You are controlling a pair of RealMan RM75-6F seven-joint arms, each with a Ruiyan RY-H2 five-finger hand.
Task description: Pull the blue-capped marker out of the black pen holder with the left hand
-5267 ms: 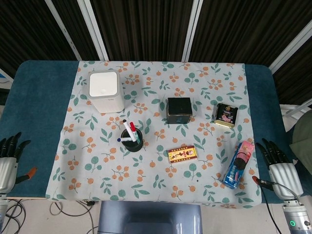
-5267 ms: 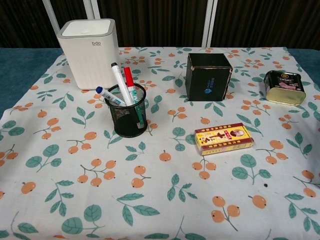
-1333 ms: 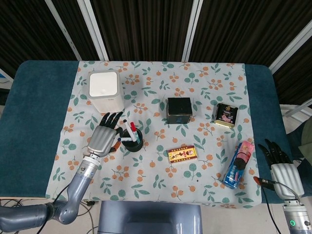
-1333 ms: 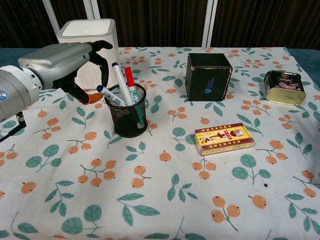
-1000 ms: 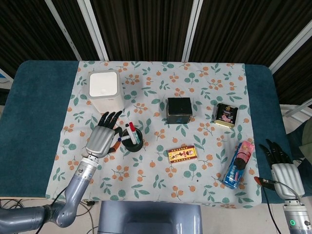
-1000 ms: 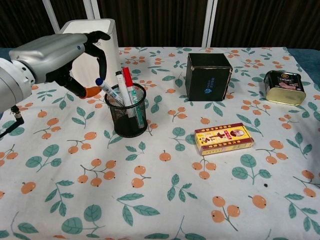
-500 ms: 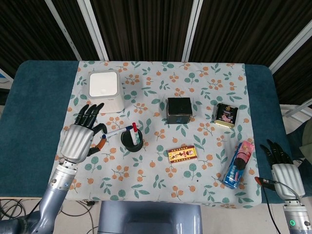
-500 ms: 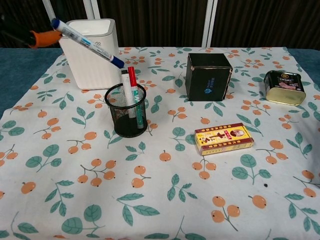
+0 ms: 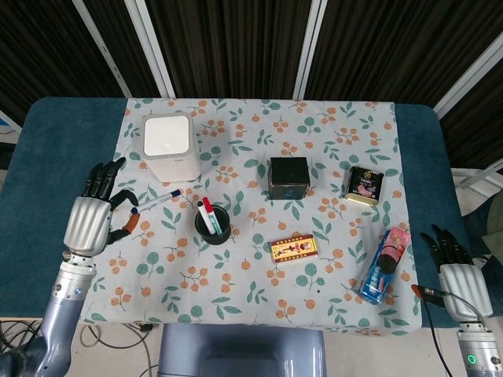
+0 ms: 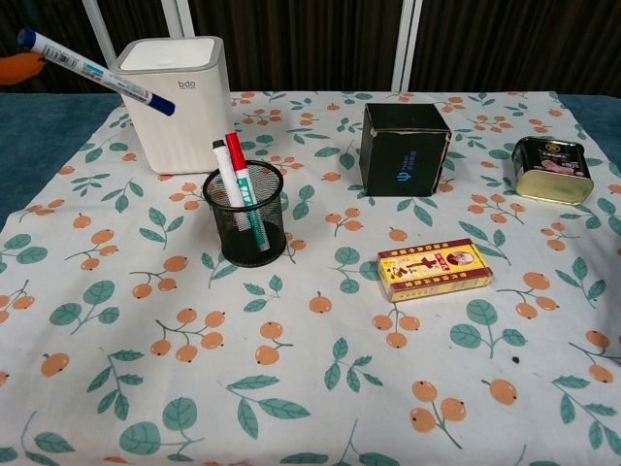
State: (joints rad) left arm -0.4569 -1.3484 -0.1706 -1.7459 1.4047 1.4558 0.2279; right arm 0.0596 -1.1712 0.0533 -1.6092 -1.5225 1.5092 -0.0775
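Left hand (image 9: 90, 222) pinches the blue-capped marker (image 9: 156, 201), clear of the black pen holder (image 9: 213, 226), other fingers spread; chest view barely catches it. Right hand (image 9: 458, 279) hovers above table height with fingers apart, holding nothing.

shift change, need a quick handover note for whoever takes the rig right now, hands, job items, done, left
Left robot hand: holds the blue-capped white marker in its fingertips, raised above the floral tablecloth, left of the holder.
Right robot hand: holds nothing, fingers apart, at the table's right edge.
Black mesh pen holder: upright in front of the white square bin, with a red-capped marker and a black-capped one inside.
Done: the marker is fully clear of the holder.
Left: nothing of the pull itself; probably just set the marker down.
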